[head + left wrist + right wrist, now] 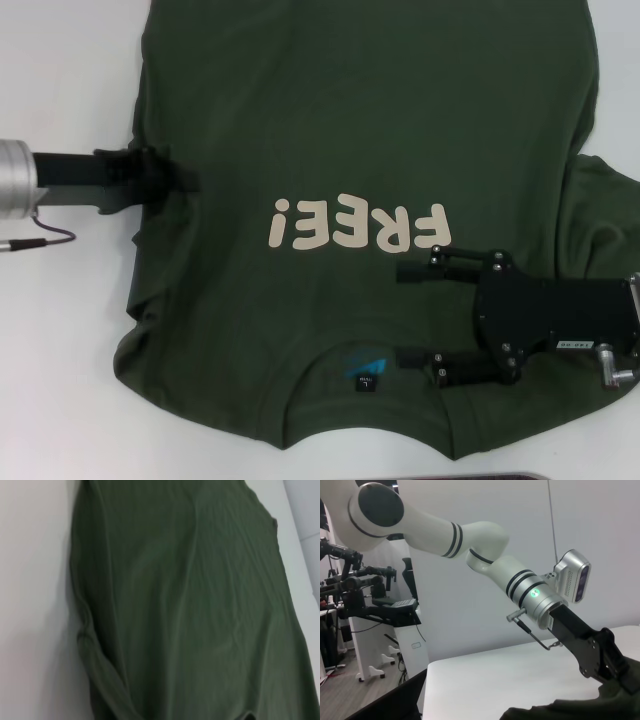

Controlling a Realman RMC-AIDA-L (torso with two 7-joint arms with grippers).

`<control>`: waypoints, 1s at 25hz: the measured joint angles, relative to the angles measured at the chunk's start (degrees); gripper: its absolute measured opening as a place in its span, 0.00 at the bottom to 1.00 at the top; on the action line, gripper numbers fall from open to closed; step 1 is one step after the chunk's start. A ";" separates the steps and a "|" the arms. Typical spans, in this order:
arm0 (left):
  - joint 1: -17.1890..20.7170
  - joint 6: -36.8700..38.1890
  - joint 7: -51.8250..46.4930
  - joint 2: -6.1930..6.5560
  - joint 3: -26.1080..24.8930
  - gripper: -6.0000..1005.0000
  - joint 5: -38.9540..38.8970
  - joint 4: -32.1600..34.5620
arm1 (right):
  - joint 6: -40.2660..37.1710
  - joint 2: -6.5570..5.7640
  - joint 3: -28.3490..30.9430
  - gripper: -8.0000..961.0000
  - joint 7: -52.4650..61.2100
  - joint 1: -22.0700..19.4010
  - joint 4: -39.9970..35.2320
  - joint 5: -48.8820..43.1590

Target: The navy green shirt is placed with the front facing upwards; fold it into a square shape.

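The navy green shirt [350, 120] lies front-up on the white table [60, 350], its cream "FREE!" lettering [355, 225] and collar tag [365, 370] towards me. At the shirt's left edge my left gripper [180, 180] is shut on the fabric, which looks slightly raised there. The right wrist view shows that gripper [620, 672] at the edge of the dark cloth [560, 710]. My right gripper [400, 313] is open over the chest beside the collar, nothing between its fingers. The left wrist view shows wrinkled shirt fabric [190, 605] and bare table.
The shirt's right sleeve [600, 200] spreads out past my right arm. Bare table runs along the left side and the near edge. A dark strip [480, 477] shows at the near table edge. Lab stands [365, 595] are far behind the table.
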 joint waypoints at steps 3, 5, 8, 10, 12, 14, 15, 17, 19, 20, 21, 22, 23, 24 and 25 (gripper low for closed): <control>-0.06 -1.12 0.10 -0.46 1.43 0.11 -0.11 -1.03 | 0.18 0.00 0.29 0.90 -0.01 0.05 0.00 0.00; -0.23 -1.65 0.13 -0.48 1.99 0.11 -0.13 -2.10 | 0.38 0.00 0.34 0.90 -0.02 0.07 -0.01 0.00; -0.48 -1.94 0.68 -0.34 1.77 0.12 -0.42 -3.33 | 0.60 0.00 0.34 0.90 -0.02 0.12 -0.07 0.00; -0.38 -2.14 1.70 -0.28 1.21 0.13 -1.53 -3.51 | 0.75 0.00 0.35 0.90 -0.02 0.27 -0.09 0.00; 0.26 -2.29 3.01 -0.24 0.80 0.13 -4.00 -3.45 | 0.85 0.00 0.34 0.90 -0.02 0.39 -0.09 0.00; 0.73 -2.39 3.70 -0.16 0.77 0.20 -5.95 -3.44 | 0.94 0.00 0.34 0.90 -0.02 0.47 -0.06 0.00; 0.89 -2.52 3.92 -0.09 0.86 0.24 -6.66 -3.46 | 0.95 0.00 0.36 0.90 -0.02 0.49 -0.06 0.00; 0.91 -2.65 3.95 -0.03 1.12 0.31 -6.80 -3.52 | 1.00 0.00 0.40 0.90 -0.01 0.52 -0.04 0.00; 0.72 -2.65 3.95 0.00 1.30 0.37 -6.74 -3.56 | 1.16 0.00 0.42 0.90 -0.02 0.58 -0.03 0.00; 0.62 -2.59 3.96 0.00 1.40 0.39 -6.67 -3.58 | 1.26 0.00 0.42 0.90 -0.02 0.63 -0.02 0.00; 0.50 -2.36 3.96 -0.01 1.80 0.42 -6.65 -3.66 | 1.30 0.00 0.42 0.90 -0.02 0.66 -0.02 0.00; 0.46 -2.15 3.96 0.00 2.09 0.44 -6.66 -3.75 | 1.34 0.00 0.42 0.90 -0.02 0.69 -0.01 0.00; 0.44 -1.79 3.97 -0.01 2.43 0.46 -6.69 -3.89 | 1.38 0.00 0.42 0.90 -0.02 0.70 0.00 -0.01; 0.42 -1.32 3.97 -0.01 2.77 0.49 -6.72 -4.00 | 1.43 0.00 0.42 0.90 -0.02 0.72 0.00 0.00; 0.39 -0.71 3.98 -0.01 3.05 0.51 -6.72 -4.10 | 1.48 0.00 0.42 0.90 -0.01 0.74 0.00 0.00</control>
